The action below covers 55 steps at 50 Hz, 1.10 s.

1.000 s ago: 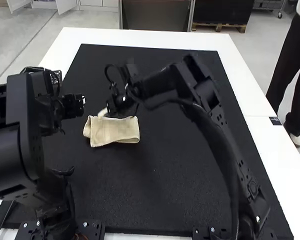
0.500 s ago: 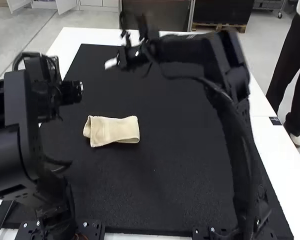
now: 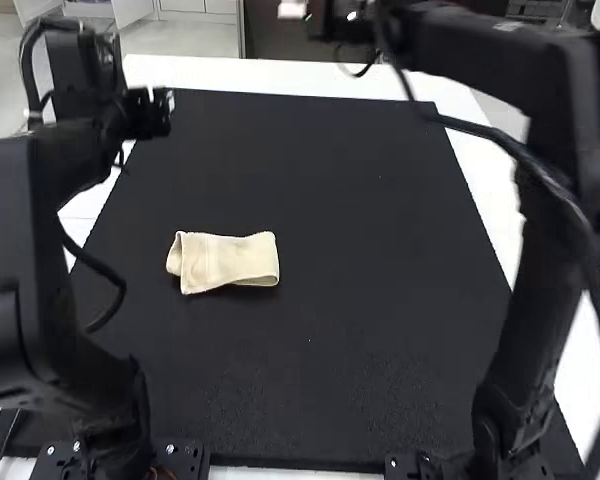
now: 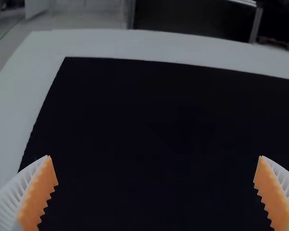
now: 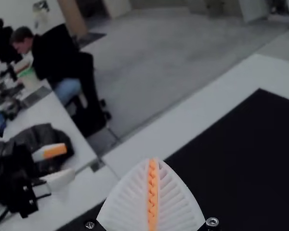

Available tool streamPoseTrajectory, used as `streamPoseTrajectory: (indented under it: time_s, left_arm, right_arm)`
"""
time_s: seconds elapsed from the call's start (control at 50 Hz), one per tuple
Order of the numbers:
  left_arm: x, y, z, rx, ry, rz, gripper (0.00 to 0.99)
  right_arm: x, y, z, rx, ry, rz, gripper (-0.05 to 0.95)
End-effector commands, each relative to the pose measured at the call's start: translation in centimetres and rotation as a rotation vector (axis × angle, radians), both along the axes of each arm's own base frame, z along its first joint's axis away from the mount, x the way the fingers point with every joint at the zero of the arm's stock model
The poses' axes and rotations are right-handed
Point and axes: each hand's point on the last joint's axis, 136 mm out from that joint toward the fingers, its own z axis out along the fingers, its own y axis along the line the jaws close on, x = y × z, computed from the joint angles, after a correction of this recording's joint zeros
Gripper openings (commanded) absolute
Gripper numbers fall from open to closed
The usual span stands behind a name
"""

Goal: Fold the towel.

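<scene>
Lying folded on the mat [image 3: 380, 250], the towel [image 3: 225, 262] sits left of centre, with mat surface on every side. White tabletop [image 3: 220, 75] borders the mat. Left gripper [image 3: 167, 110]: jaws wide apart, holding nothing, near the mat's far-left corner. Right gripper [image 3: 293, 10]: jaws together, empty, seen past the far tabletop edge. Left arm [image 3: 10, 260] overlaps the left border; right arm [image 3: 540, 330], the right.
</scene>
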Motion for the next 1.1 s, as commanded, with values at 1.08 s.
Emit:
streamPoseTrajectory:
  time_s: [1.08]
  left_arm:
    - [-18.2,-6.1,19.1,-0.048,-0.644,-0.03,0.957]
  right_arm:
    - [-24.7,-22.6,11.1,0.391,-0.413,-0.38,-0.02]
